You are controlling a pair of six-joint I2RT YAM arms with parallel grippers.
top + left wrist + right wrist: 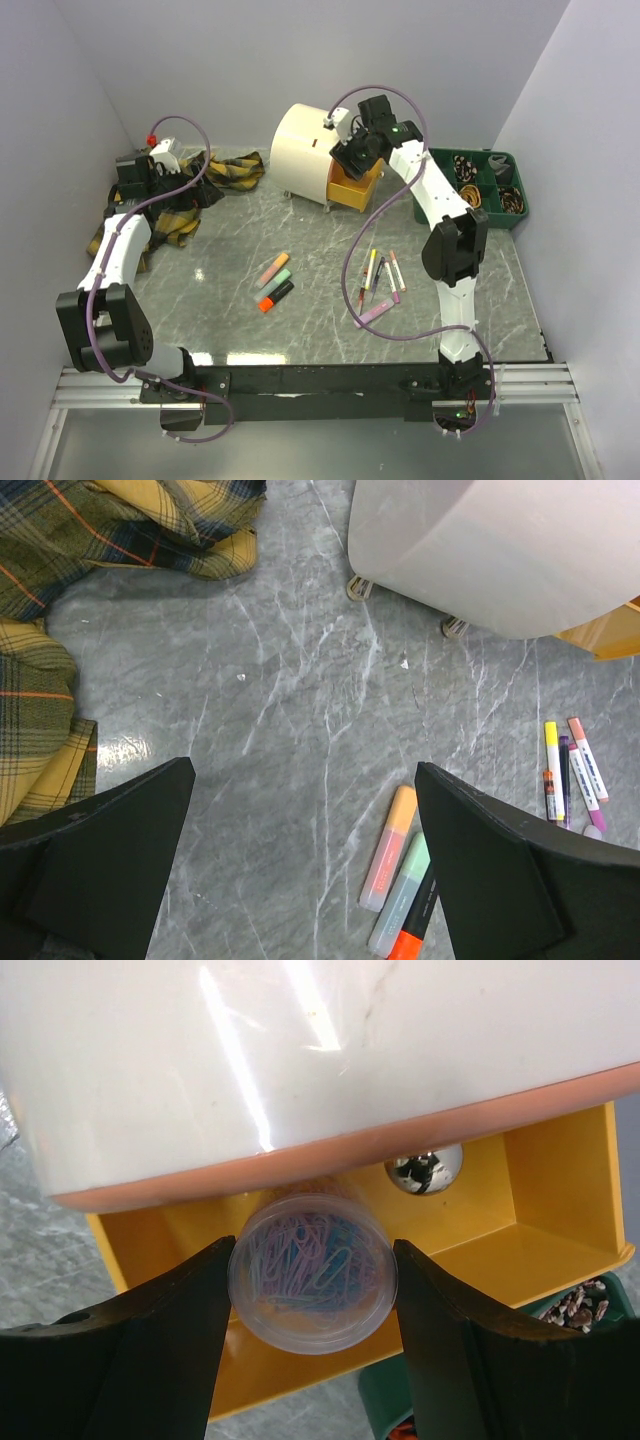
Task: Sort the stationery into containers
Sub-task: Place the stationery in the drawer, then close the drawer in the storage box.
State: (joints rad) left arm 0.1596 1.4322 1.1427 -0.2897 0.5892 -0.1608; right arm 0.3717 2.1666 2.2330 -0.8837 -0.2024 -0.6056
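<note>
My right gripper (312, 1252) is shut on a small round tin (310, 1285) whose clear face shows coloured paper clips. It holds the tin over the pulled-out yellow drawer (545, 1220) of the cream cabinet (300, 148). In the top view the right gripper (352, 158) hangs just above that drawer (354, 190). Three highlighters, orange (392, 845), green (400, 892) and black-and-red (418, 928), lie side by side mid-table. Thin pens (380, 275) and a pink highlighter (372, 315) lie to their right. My left gripper (305, 770) is open and holds nothing, far left by the cloth.
The dark green tray (507, 160) stands at the back right with coiled bands in its compartments. A yellow-black plaid cloth (215, 175) lies bunched at the back left under the left arm. The drawer's shiny knob (425, 1168) sits just beyond the tin. Walls close in on three sides.
</note>
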